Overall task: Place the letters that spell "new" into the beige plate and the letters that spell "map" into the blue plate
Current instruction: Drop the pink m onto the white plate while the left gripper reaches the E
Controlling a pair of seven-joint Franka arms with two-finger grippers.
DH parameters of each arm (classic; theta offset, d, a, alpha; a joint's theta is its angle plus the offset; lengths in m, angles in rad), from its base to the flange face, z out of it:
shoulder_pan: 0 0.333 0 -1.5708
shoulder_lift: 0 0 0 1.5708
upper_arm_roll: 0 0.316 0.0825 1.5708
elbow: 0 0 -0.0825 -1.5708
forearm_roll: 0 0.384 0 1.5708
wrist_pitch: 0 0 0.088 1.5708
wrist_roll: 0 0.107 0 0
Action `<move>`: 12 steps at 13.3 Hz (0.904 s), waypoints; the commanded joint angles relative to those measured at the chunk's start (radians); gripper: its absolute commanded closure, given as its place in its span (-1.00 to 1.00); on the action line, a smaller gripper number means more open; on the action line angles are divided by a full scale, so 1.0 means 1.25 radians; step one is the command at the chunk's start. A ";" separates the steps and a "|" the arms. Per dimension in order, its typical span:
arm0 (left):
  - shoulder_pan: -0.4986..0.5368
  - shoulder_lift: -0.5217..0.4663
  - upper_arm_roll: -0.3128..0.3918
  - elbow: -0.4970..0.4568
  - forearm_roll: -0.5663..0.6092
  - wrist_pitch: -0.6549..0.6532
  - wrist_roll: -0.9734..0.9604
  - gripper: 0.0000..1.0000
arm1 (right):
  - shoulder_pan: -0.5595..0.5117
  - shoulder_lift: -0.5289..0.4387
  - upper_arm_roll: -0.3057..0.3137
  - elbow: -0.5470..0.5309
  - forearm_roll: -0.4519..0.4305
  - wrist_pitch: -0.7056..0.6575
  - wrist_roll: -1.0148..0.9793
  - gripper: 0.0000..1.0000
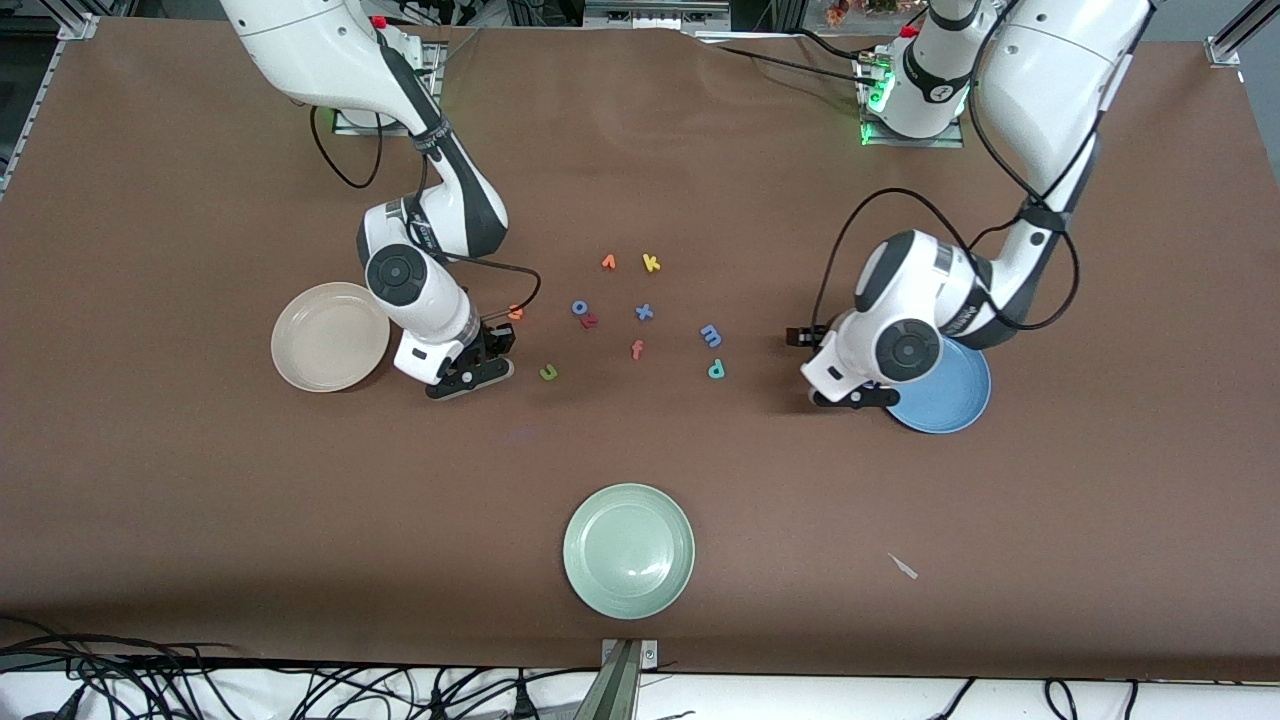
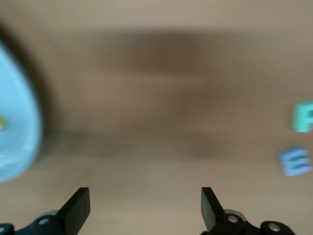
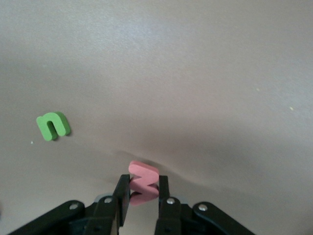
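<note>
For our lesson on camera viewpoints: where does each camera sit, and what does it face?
Front: high across the table, facing both arms' bases.
Left wrist: over bare table beside the blue plate; open left gripper shows.
Right wrist: over the table; right gripper pinches the pink w.
Shared: the green n.

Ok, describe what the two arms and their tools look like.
Both arms are glossy white with black joint bands and round grey caps. Loose black cables loop along them. The left tool and right tool are black, with flat black fingers and silver screws.
</note>
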 commanded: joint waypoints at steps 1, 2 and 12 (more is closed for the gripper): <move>-0.073 0.065 0.006 0.088 -0.083 0.036 -0.110 -1.00 | -0.005 -0.027 -0.029 0.009 0.017 -0.099 -0.009 0.54; -0.091 0.073 0.006 0.090 -0.089 0.082 -0.137 -1.00 | -0.005 -0.039 -0.046 0.010 0.017 -0.147 -0.013 0.54; -0.163 0.122 0.006 0.076 -0.090 0.228 -0.425 -1.00 | -0.019 -0.044 -0.202 0.010 0.002 -0.354 -0.085 0.48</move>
